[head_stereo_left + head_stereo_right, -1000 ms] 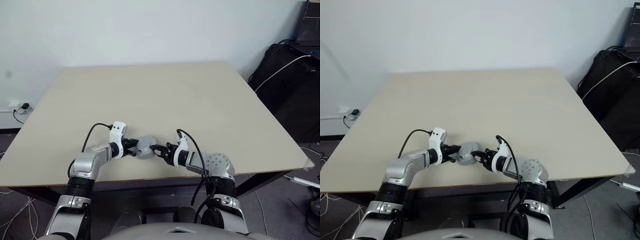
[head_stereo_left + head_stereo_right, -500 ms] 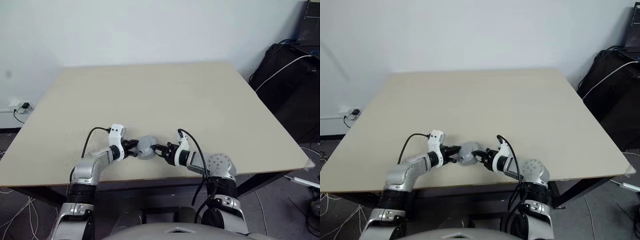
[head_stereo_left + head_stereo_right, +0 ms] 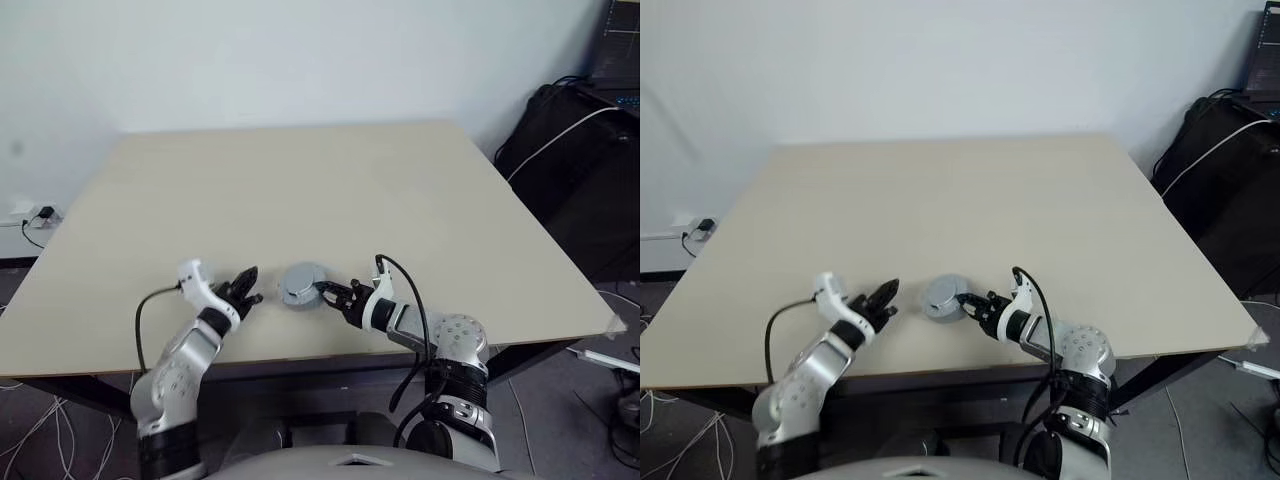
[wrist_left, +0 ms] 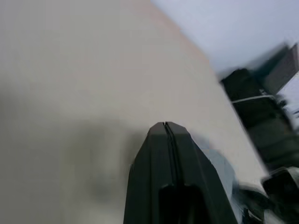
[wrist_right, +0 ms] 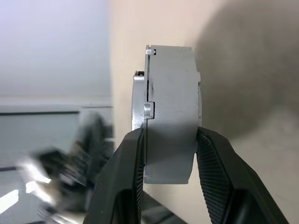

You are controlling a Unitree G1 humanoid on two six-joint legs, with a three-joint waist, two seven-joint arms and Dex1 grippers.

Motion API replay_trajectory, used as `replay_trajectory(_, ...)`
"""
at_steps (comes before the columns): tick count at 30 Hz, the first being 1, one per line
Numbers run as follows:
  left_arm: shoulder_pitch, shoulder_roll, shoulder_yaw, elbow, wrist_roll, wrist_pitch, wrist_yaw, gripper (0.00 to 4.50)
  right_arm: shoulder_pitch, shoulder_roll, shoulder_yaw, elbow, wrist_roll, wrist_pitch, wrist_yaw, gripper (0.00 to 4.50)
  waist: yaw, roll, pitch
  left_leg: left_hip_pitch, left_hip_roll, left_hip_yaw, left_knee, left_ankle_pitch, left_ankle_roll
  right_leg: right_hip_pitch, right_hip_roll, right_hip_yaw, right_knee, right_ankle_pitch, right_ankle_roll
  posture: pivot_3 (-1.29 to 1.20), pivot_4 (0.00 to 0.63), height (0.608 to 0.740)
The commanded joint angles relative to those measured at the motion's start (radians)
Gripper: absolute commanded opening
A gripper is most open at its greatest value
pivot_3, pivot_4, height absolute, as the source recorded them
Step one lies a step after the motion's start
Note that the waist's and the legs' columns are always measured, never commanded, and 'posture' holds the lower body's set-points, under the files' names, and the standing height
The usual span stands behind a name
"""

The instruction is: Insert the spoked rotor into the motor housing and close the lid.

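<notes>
Your right gripper (image 5: 166, 156) has its fingers (image 5: 217, 182) clamped across the thickness of a closed grey assembly, one pad on each flat face, so that the motor housing (image 5: 140, 100) and the lid (image 5: 172, 105) are pressed together along their seam. That grip looks chosen to keep the two halves shut. In the head views the assembly sits just above the table (image 3: 300, 190) near its front edge, with the smooth grey cap (image 3: 302, 283) facing up. The spoked rotor is presumably inside; you cannot see it.

Your left gripper (image 3: 243, 287) hovers just beside the assembly, apart from it, its fingers (image 4: 164, 154) pressed fully together and empty. It offers no support, so the right hand alone carries the part.

The table is a pale, bare wooden top against a plain white wall. Dark bags (image 3: 575, 160) with a white cable stand on the floor at your right, and a wall socket (image 3: 42, 214) sits low at your left.
</notes>
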Motion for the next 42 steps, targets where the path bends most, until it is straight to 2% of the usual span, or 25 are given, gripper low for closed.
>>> replay_trajectory(1,0.086,-0.093,-0.013,-0.071,-0.149,0.020,-0.008,0.58,0.031,0.127,0.016,-0.064,0.112,-0.007,0.023,1.33,-0.002,0.000,0.000,0.000,0.001,0.001,0.000,0.000,0.000,0.000,0.000,0.000,0.000,0.000,0.000,0.00,0.000,0.740)
replay_trajectory(5,0.176,-0.138,-0.041,-0.063,-0.304,0.023,-0.013,1.92,0.007,0.128,0.035,-0.058,0.153,-0.029,0.012,1.33,0.000,0.000,0.001,-0.001,0.001,0.001,0.001,0.000,0.000,0.000,0.001,-0.001,0.000,0.000,0.000,0.00,0.000,0.740)
replay_trajectory(13,0.234,-0.141,-0.118,-0.036,-0.518,-0.037,-0.010,4.50,-0.022,0.110,0.081,-0.029,0.186,-0.056,0.008,1.33,-0.001,0.001,0.002,-0.002,0.002,0.004,0.001,0.000,0.001,-0.003,0.000,0.001,0.000,0.000,0.000,0.00,0.000,0.740)
replay_trajectory(24,0.234,-0.112,-0.207,-0.002,-0.611,-0.124,-0.015,4.50,0.009,0.071,0.139,-0.035,0.215,0.025,0.004,1.33,-0.001,0.001,0.002,-0.002,0.002,0.006,0.001,0.000,0.001,-0.003,0.003,0.001,0.000,-0.002,-0.005,0.00,0.000,0.740)
replay_trajectory(42,0.219,-0.097,-0.254,0.036,-0.636,-0.196,-0.019,4.50,0.039,0.069,0.120,-0.096,0.216,0.176,-0.015,1.33,0.000,0.001,0.002,-0.002,0.002,0.008,0.001,0.000,0.001,-0.003,0.004,0.002,0.000,-0.002,-0.005,0.00,0.000,0.740)
